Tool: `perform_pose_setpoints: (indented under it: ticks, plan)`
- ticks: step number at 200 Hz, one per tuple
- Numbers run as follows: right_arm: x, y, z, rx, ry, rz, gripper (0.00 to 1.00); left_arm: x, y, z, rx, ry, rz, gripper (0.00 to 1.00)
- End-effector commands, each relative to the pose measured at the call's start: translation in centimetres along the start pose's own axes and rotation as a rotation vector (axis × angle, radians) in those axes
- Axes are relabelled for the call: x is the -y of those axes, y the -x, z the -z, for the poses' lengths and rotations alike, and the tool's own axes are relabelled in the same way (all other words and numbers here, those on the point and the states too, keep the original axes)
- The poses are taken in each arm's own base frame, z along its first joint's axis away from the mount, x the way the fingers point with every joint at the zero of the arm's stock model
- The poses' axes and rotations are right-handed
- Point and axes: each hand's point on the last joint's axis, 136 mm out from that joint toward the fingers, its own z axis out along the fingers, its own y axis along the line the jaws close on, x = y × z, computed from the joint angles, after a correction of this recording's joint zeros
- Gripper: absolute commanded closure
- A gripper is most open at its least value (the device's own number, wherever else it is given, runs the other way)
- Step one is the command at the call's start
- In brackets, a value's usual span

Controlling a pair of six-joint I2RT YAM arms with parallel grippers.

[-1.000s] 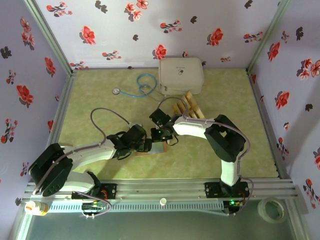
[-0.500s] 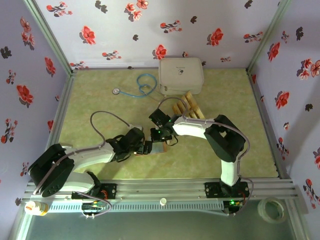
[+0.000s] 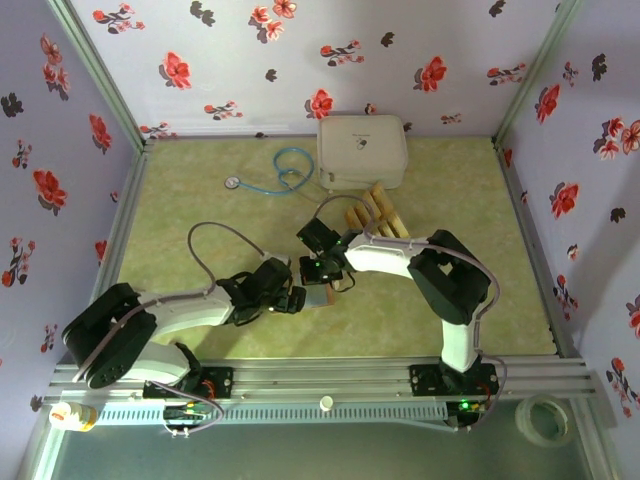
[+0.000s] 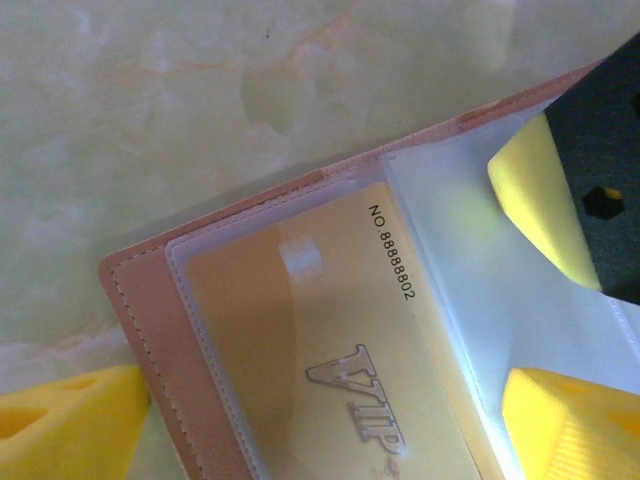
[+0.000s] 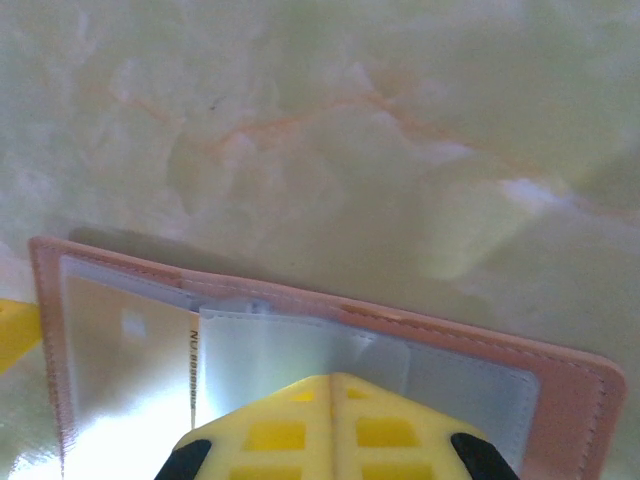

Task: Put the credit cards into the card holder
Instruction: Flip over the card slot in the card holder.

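Observation:
The card holder [image 3: 319, 297] lies open and flat on the table, brown leather edge [image 4: 165, 330] outward and clear sleeves up. One golden credit card [image 4: 330, 340] marked VIP sits inside its left clear sleeve, also seen under glare [image 5: 120, 380]. Several wooden sticks [image 3: 375, 212] lie fanned out near the white case. My left gripper [image 4: 320, 390] is open, its yellow fingers [image 4: 70, 425] standing either side of the card holder's left half. My right gripper [image 5: 333, 380] is shut, its tips pressing down on the middle clear sleeve [image 5: 290, 345]; its fingers [image 4: 535, 195] show in the left wrist view.
A big white rounded case [image 3: 362, 152] stands at the back of the table, with a blue stethoscope [image 3: 285, 168] to its left. Flowered walls close in three sides. A tape roll [image 3: 545, 418] and a small bottle [image 3: 72, 413] sit off the table by the near rail.
My left gripper has come down a little over the card holder, still open. The right arm has stayed where it was.

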Motion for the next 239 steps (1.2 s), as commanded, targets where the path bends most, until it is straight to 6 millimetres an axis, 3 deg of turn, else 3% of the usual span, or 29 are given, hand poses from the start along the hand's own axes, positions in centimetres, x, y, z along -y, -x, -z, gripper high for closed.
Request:
perform_pose_setpoints:
  ticks: [1,29,79,109,184,239]
  plan:
    - [-0.9,0.0,-0.4,-0.004,0.024,-0.006,1.00,0.4,-0.5,-0.3,-0.013,-0.007,-0.038,0.08]
    - [-1.2,0.2,0.1,0.004,0.028,-0.003,0.98,-0.2,-1.0,-0.4,-0.018,0.010,-0.026,0.11]
    - [-1.4,1.9,2.8,0.073,0.043,-0.008,0.70,-0.8,-1.8,-0.6,-0.031,0.029,-0.014,0.13]
    - [-0.9,2.4,4.1,0.105,0.040,-0.024,0.62,-1.0,-2.1,-0.7,-0.033,0.030,-0.006,0.13]
    - [0.9,0.9,2.6,0.082,0.032,-0.082,0.55,-1.1,-2.1,-0.5,-0.028,0.028,-0.003,0.13]
    - [0.3,0.5,1.4,0.055,0.075,-0.104,0.55,-1.0,-2.1,-0.6,-0.026,0.027,-0.002,0.14]
